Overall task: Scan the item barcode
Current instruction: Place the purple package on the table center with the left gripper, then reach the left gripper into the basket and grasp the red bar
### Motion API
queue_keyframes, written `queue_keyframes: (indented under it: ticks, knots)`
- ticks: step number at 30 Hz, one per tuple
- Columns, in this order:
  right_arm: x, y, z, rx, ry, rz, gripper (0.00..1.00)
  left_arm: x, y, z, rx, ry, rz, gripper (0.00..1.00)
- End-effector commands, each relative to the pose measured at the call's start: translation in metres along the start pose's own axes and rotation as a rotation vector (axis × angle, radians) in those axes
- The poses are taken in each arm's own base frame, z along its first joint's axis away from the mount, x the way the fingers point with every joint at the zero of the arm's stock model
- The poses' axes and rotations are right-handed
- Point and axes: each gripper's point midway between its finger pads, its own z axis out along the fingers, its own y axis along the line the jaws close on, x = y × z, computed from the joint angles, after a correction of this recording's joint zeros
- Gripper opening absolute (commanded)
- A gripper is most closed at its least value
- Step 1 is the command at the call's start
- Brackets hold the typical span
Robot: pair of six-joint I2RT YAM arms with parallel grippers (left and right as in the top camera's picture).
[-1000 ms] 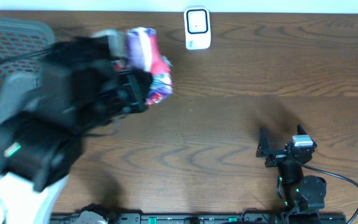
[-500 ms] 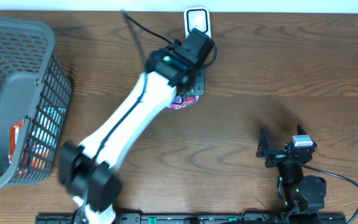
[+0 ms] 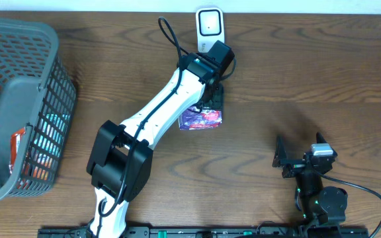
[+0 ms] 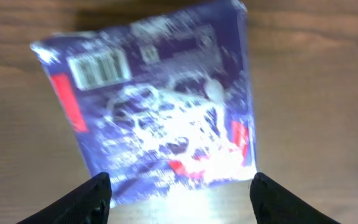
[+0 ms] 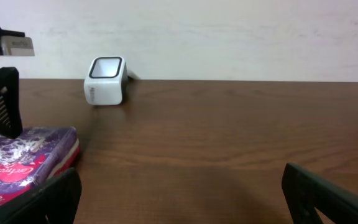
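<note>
The left arm [image 3: 164,106] is stretched toward the scanner [image 3: 210,29]. The left gripper [image 4: 179,186] is spread above the packet [image 3: 202,119], which is laid flat just before the scanner. The right gripper [image 5: 179,199], well apart from the scanner, is seen spread wide.

We read "free" on the purple packet [image 5: 27,155]; digits on its barcode label [image 4: 98,68] were too blurred to read.

A white scanner [image 5: 106,81] stands on the wooden table [image 5: 241,137] near the pale wall [image 5: 241,37]. At lower left a purple packet [image 5: 23,163] lies flat, with the left gripper [image 5: 5,118] just above it. The right gripper [image 5: 182,205] has its fingers [image 5: 42,200] spread wide in the bottom corners.
</note>
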Motion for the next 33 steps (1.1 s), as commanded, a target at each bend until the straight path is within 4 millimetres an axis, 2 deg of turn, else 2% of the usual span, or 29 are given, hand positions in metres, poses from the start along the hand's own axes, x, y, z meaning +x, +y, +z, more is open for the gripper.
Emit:
queue_keyframes:
  ticks: [1,3,5,7,9,10,11,13,14,16,17,18,20,21,25,29,33]
  knots:
    - [0.001,0.0,0.0,0.001,0.001,-0.015,0.99,-0.014,-0.019,-0.053,0.117,-0.085,0.053,0.72]
    - [0.001,0.0,0.0,0.001,0.001,-0.015,0.99,-0.024,-0.018,-0.085,0.149,-0.155,0.046,0.72]
    - [0.001,0.0,0.0,0.001,0.001,-0.015,0.99,-0.037,-0.012,-0.128,0.193,-0.261,0.024,0.72]
    - [0.001,0.0,0.0,0.001,0.001,-0.015,0.99,-0.049,0.003,-0.172,0.222,-0.373,-0.01,0.72]
    - [0.001,0.0,0.0,0.001,0.001,-0.015,0.99,-0.062,0.032,-0.219,0.214,-0.517,-0.067,0.73]
    - [0.001,0.0,0.0,0.001,0.001,-0.015,0.99,-0.067,0.054,-0.242,0.184,-0.6,-0.11,0.73]
    - [0.001,0.0,0.0,0.001,0.001,-0.015,0.99,-0.071,0.076,-0.262,0.14,-0.672,-0.156,0.86]
    - [0.001,0.0,0.0,0.001,0.001,-0.015,0.99,-0.071,0.131,-0.301,0.021,-0.808,-0.272,0.86]
    - [0.001,0.0,0.0,0.001,0.001,-0.015,0.99,-0.065,0.167,-0.324,-0.065,-0.879,-0.354,0.87]
    - [0.001,0.0,0.0,0.001,0.001,-0.015,0.99,-0.049,0.221,-0.354,-0.192,-0.962,-0.48,0.89]
    - [0.001,0.0,0.0,0.001,0.001,-0.015,0.99,-0.039,0.245,-0.365,-0.252,-0.988,-0.538,0.98]
    - [0.001,0.0,0.0,0.001,0.001,-0.015,0.99,-0.025,0.272,-0.376,-0.324,-1.006,-0.606,0.99]
    - [0.001,0.0,0.0,0.001,0.001,-0.015,0.99,0.002,0.316,-0.388,-0.444,-1.003,-0.72,1.0]
    - [0.001,0.0,0.0,0.001,0.001,-0.015,0.99,0.027,0.348,-0.388,-0.523,-0.96,-0.806,1.0]
    - [0.001,0.0,0.0,0.001,0.001,-0.015,0.99,0.079,0.405,-0.37,-0.651,-0.82,-1.005,1.0]
    - [0.001,0.0,0.0,0.001,0.001,-0.015,0.99,0.108,0.439,-0.343,-0.69,-0.739,-1.2,1.0]
    - [0.001,0.0,0.0,0.001,0.001,-0.015,0.99,0.127,0.456,-0.31,-0.725,-0.605,-1.249,1.0]
